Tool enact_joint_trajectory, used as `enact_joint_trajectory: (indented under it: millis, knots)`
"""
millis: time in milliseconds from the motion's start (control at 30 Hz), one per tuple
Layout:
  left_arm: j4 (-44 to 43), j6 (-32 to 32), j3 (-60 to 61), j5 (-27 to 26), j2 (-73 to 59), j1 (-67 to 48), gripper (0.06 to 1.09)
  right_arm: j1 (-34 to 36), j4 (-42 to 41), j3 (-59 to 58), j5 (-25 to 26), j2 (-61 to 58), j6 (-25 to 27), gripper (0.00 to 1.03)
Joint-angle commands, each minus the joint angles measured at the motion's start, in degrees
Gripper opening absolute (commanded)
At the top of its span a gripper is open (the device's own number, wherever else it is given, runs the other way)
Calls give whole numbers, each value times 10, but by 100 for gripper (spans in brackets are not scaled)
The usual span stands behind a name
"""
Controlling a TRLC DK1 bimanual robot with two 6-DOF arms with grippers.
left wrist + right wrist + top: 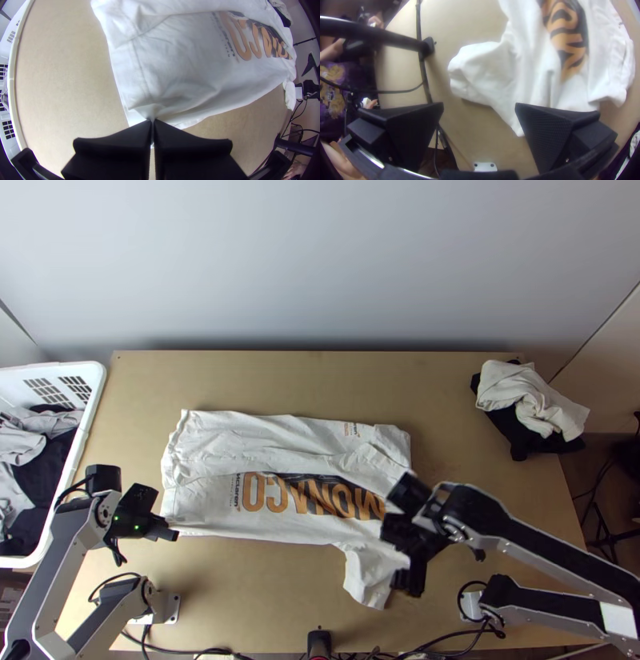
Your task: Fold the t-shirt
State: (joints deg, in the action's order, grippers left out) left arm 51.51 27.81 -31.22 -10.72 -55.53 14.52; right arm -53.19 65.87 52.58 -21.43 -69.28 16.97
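Your left pincer is closed on the near hem corner of the white fabric t-shirt with orange lettering across a dark panel; keep that pinch low and firm, since the cloth bunches slightly at the fingertips. Your right pincer is open, with its fingers well apart, over the shoulder end where the short white sleeve juts toward the table's near edge. The step in hand looks like bringing this near side inward — so take a deep bite at the base of the sleeve, catching both layers, rather than its loose end. Then lift both ends together, with light tension between them, and carry them evenly away from you across the lettering. Beyond, the shirt's far side already lies folded over on the light wooden table; lay the new fold gently so you don't drag that one — and swing the left arm clear of the white plastic basket.
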Motion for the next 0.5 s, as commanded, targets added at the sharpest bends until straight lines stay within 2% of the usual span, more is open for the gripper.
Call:
enact_joint_trajectory:
  millis: [0, 133, 400, 467]
  knots:
    - [-13, -11, -2, -1, -10, 15, 9, -101, -52, -26, 7, -40, 16, 99]
    - [-22, -23, -6, -1, -18, 16, 9, -115, -104, -39, 12, -53, 12, 99]
    - [-33, -38, -9, -1, -24, 16, 9, -116, -190, -96, 81, -57, 7, 99]
    - [-34, -40, -9, -1, -25, 16, 9, -116, -204, -107, 90, -58, -4, 96]
